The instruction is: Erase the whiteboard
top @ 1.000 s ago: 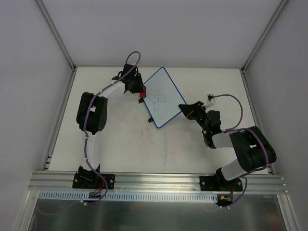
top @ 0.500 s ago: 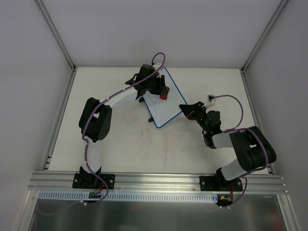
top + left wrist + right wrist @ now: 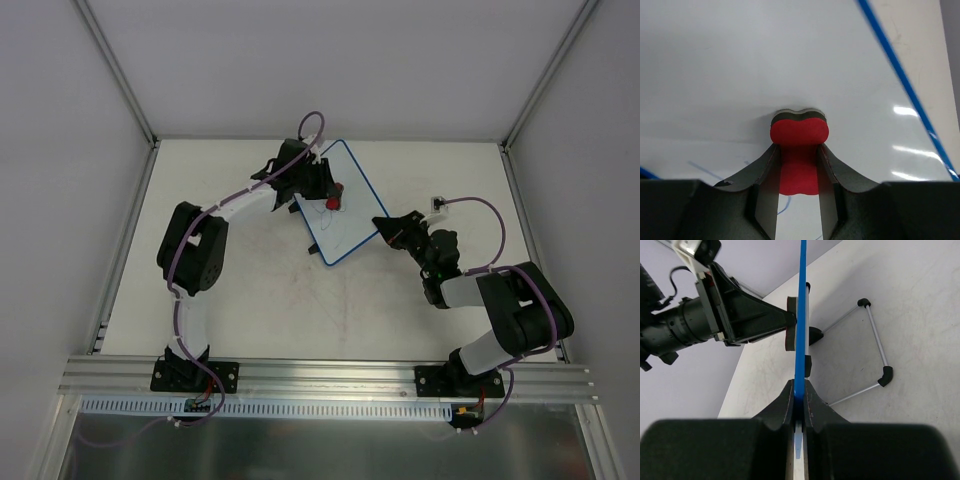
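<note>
The left pincer (image 3: 797, 152) is further in from the edge now, squeezing the red eraser (image 3: 799, 131) flat against the whiteboard (image 3: 350, 225), which stands near the back of the worktop (image 3: 250, 290), while the right pincer (image 3: 799, 389) pinches its rim so it cannot wobble.

Left arm (image 3: 192, 248), right arm (image 3: 518, 318) — white and black
Show black joint housings, white links, purple cables (image 3: 500, 228) looping alongside.
</note>
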Motion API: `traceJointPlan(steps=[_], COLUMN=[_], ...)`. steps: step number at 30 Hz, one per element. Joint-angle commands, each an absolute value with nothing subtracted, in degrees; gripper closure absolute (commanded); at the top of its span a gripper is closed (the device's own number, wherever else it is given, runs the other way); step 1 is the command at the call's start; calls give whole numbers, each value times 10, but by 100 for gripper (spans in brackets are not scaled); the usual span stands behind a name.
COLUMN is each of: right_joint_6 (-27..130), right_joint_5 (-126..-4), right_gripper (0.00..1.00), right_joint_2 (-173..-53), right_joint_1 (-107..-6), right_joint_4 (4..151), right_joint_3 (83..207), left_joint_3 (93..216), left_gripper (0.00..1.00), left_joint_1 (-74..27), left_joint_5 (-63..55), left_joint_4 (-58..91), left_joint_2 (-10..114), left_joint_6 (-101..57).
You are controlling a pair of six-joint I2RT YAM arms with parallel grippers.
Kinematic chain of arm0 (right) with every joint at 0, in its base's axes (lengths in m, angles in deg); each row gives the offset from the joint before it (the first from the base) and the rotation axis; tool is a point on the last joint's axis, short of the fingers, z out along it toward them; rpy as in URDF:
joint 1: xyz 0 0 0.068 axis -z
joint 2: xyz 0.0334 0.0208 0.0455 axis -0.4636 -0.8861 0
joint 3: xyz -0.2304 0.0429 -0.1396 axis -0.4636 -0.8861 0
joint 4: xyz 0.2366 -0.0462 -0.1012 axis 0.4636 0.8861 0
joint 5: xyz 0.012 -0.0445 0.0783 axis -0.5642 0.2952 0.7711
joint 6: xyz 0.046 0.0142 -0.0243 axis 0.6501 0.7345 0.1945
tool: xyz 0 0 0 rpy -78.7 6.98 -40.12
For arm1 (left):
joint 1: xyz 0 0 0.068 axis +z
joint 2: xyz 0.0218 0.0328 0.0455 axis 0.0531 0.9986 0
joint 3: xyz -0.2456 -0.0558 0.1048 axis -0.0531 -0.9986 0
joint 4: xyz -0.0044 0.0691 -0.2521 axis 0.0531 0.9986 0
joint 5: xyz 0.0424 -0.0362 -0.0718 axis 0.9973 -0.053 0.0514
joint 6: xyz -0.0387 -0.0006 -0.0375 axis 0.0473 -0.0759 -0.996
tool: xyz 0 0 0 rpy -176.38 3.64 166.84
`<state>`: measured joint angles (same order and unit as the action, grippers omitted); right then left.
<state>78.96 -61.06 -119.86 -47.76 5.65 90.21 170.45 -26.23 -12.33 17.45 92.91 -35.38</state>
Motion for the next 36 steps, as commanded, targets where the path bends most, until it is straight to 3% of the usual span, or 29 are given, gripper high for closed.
traceJointPlan(steps=[1,16,36], right_joint_6=[761,762,766], right_joint_5=[-581,-582,-578], right_gripper=[100,100,100], right_joint_2=[-1202,-1202,-1208], right_joint_1=[-485,-485,-484], right_joint_4=[14,8,3], right_joint_3=[906,903,905], left_joint_3=[1654,1635,1670], left_gripper=[100,100,100], left_joint_1=[-225,-180,-353], left_joint_5=[-91,-124,-85], left_joint_4=[214,213,205], left_joint_2=[939,959,931], left_joint_6=[-426,-491,-310])
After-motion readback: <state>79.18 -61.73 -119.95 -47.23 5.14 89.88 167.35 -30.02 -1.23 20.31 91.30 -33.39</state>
